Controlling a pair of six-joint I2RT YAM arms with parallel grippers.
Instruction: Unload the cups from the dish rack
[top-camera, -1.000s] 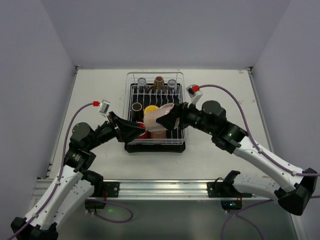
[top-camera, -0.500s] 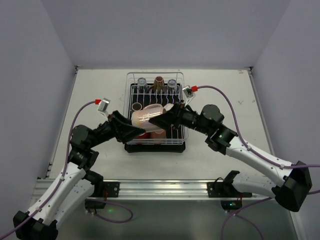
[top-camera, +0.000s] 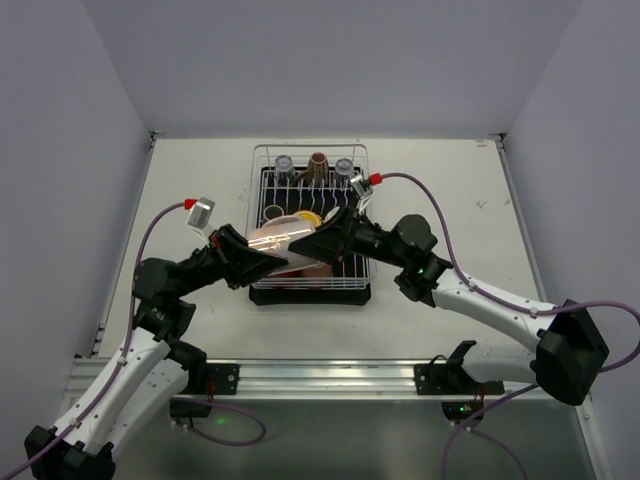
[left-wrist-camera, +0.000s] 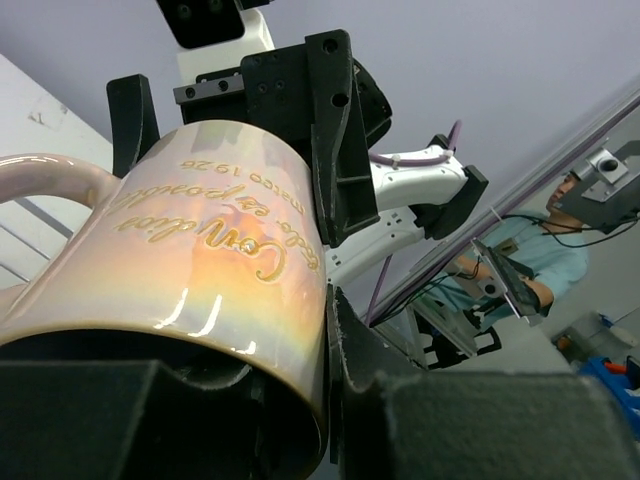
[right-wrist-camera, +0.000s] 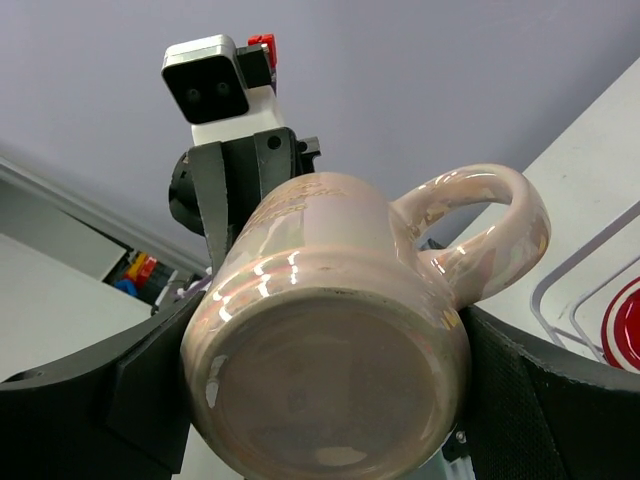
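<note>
A pearly pink mug (top-camera: 283, 238) with gold script hangs on its side above the front of the white-wire dish rack (top-camera: 362, 180), held from both ends. My left gripper (top-camera: 258, 260) is shut on the mug's wall at the rim (left-wrist-camera: 200, 260), one finger inside and one (left-wrist-camera: 400, 400) outside. My right gripper (top-camera: 320, 240) grips the mug's base (right-wrist-camera: 330, 330) between its fingers (right-wrist-camera: 560, 400), the handle pointing down and back. Still in the rack are a brown cup (top-camera: 318, 165), two clear glasses (top-camera: 285, 163), a dark cup (top-camera: 273, 213) and a yellow cup (top-camera: 306, 216).
The rack stands at the middle of the white table (top-camera: 190, 190), with bare table to its left and right. A red cup (right-wrist-camera: 625, 325) shows beyond the rack's wires in the right wrist view. Grey walls close in both sides and the back.
The right arm has carried the pink mug leftward and turned it on its side. The left gripper, open a second ago, has come up and closed on the mug's rim.
</note>
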